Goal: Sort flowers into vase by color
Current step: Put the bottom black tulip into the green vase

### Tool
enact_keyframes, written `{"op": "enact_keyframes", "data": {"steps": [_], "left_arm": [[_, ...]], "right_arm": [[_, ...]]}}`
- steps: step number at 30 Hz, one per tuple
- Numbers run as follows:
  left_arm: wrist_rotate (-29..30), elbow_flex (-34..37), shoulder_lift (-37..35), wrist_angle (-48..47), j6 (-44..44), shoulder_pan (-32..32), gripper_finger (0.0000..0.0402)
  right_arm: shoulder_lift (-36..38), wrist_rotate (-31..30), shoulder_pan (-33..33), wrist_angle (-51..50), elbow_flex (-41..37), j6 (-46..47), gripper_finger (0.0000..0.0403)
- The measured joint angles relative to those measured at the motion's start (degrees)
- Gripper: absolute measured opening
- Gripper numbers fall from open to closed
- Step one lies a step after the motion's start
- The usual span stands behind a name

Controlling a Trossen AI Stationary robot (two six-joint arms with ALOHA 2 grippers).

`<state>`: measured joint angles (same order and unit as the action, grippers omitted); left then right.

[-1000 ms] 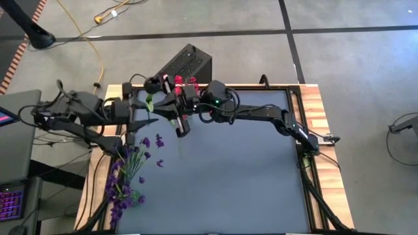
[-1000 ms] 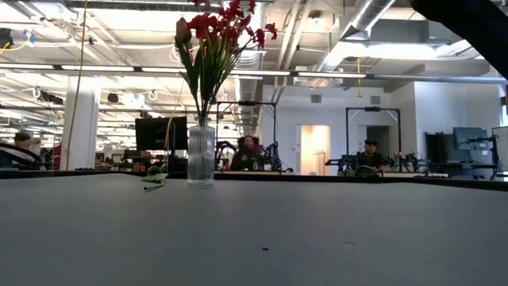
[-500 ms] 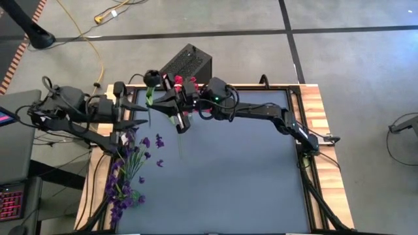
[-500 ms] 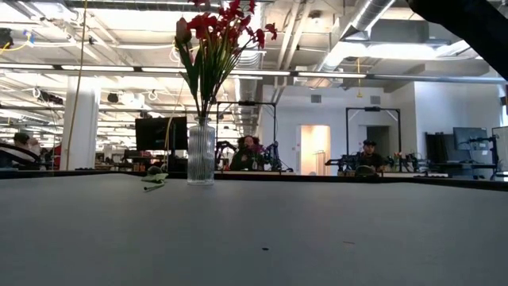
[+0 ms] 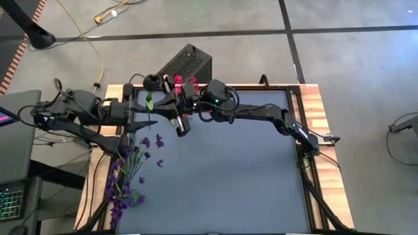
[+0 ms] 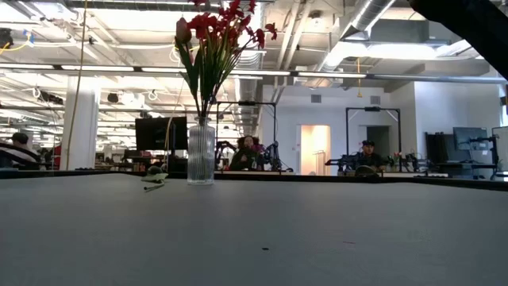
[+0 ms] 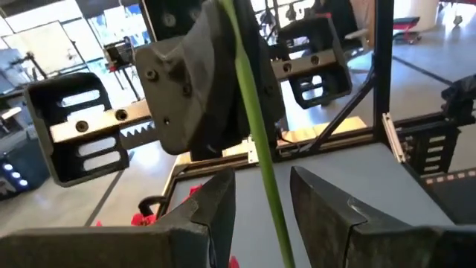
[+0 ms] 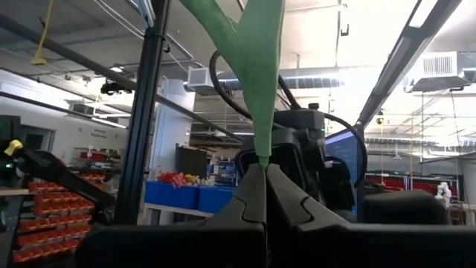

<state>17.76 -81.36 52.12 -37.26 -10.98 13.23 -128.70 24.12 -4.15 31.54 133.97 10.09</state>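
1. Right gripper [image 8: 262,173] was fully closed, pinching a green stem [image 8: 260,89] that rose straight from between its fingertips. In the high view it hung over the table's far-left corner, just beside the vase.
2. Left gripper [image 7: 260,195] faced it from the table's left edge, fingers part open on either side of the same thin stem [image 7: 256,141], not visibly touching it.
3. Which blossom the stem carried could not be told from the wrist views; a dark bud [image 5: 151,79] sat above the two grippers in the high view.
4. Clear ribbed vase [image 6: 200,152] stood near the far-left corner, holding red blossom sprays [image 6: 222,28] and one darker bud.
5. Purple flowers [image 5: 127,176] lay in a loose heap along the left edge, well apart from the vase.
6. Judged step: a hand-over of one stem between arms, ahead of placing it.
7. Next move would need the left fingers to close firmly before the right lets go.
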Motion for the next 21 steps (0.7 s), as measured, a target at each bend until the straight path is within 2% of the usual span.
{"op": "enact_keyframes", "data": {"steps": [9,21], "left_arm": [[0.0,0.0,-2.4,0.9,1.1,0.0,0.0112],[-0.1,0.0,-0.9,0.7,0.4,0.0,0.0021]], "right_arm": [[0.0,0.0,-0.1,-1.2,0.0,-0.1,0.0019],[0.0,1.2,-0.1,-1.4,0.0,0.0,0.0027]]}}
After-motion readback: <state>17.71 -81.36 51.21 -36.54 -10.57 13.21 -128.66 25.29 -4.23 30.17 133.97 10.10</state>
